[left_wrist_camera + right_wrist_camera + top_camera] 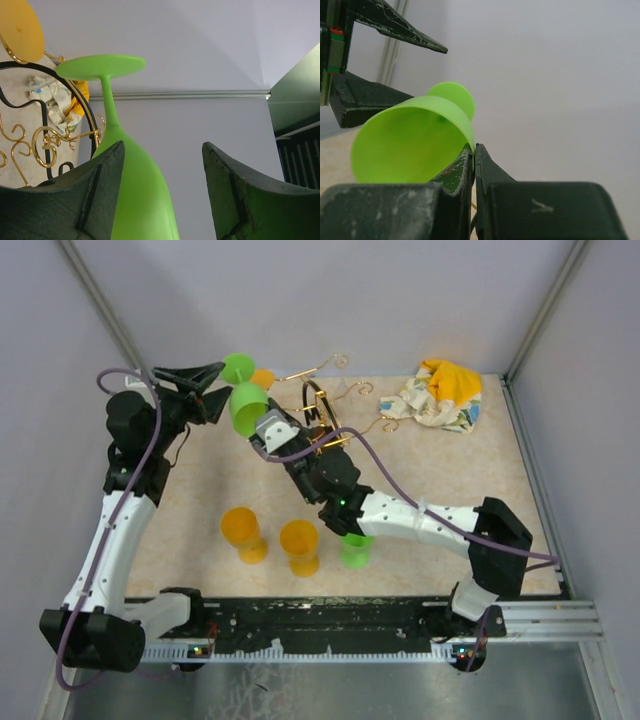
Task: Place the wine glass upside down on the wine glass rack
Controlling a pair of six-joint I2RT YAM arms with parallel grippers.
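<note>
A lime green wine glass (pixel 248 407) hangs in the air at the back left, tilted, its foot (pixel 238 367) pointing away from me. My right gripper (pixel 258 430) is shut on its rim (pixel 468 136), one finger inside the bowl and one outside. My left gripper (pixel 218 388) is open just left of the glass. The gold wire wine glass rack (pixel 325 410) is just right of the glass, and its curls (pixel 45 145) show past the left finger. An orange glass's foot (pixel 20 27) rests on a rack arm.
Two orange glasses (pixel 243 533) (pixel 300 546) and a green glass (pixel 355 550) stand upright on the near part of the table. A crumpled white and yellow cloth (pixel 440 397) lies at the back right. Grey walls close in the back and both sides.
</note>
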